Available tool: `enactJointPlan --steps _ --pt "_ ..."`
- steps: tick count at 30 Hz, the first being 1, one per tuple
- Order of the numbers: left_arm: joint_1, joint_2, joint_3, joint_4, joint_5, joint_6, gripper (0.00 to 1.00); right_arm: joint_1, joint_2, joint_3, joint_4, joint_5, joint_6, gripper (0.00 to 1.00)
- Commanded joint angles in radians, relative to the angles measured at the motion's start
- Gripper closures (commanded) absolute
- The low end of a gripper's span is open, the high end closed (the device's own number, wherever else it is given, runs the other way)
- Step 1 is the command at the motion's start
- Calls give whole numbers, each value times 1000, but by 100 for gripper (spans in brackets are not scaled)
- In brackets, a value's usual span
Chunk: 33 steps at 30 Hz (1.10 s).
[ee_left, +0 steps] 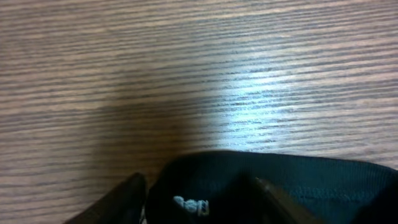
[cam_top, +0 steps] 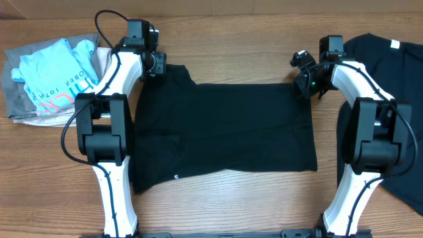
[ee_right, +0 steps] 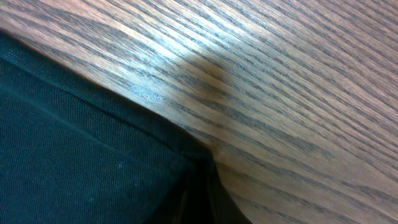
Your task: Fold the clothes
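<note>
A black T-shirt (cam_top: 225, 125) lies spread flat across the middle of the table, with a tiny white mark (cam_top: 176, 176) near its front edge. My left gripper (cam_top: 156, 66) is at its far left corner. In the left wrist view the fingers (ee_left: 124, 199) stand apart on either side of a fold of the black fabric (ee_left: 323, 186) that carries a small white tag (ee_left: 191, 205). My right gripper (cam_top: 305, 78) is at the far right corner. In the right wrist view it (ee_right: 199, 186) is pinched shut on the shirt's corner (ee_right: 81, 143).
A second black T-shirt (cam_top: 390, 86) with a white tag (cam_top: 395, 45) lies at the right edge, partly under the right arm. A pile of light blue and grey clothes (cam_top: 49, 76) sits at the far left. Bare wood (cam_top: 231, 39) runs along the back.
</note>
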Motion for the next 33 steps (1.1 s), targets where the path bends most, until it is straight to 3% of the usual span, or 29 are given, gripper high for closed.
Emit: enactJointPlan --steps 1,4,5,7,10,11,17,33 --pt "3 25 17 -8 49 14 45 -5 8 -6 -3 -10 2 88" --pt "4 35 17 -13 57 14 44 -5 8 -6 -6 -10 2 88" --pt "4 40 17 -14 57 14 49 -5 8 -6 -7 -10 2 88" --pt "5 43 17 -14 57 14 72 -5 8 -6 -7 -10 2 88" --pt "5 41 21 -14 46 14 95 -5 8 -6 -6 -10 2 90" --pt "5 38 24 -14 46 14 96 -5 8 -6 -4 -10 3 96" --pt "5 -28 28 -47 47 14 96 -5 6 14 12 -146 111 96" --pt "4 -291 28 -488 51 -122 96 -29 -80 95 -233 -219 194 96"
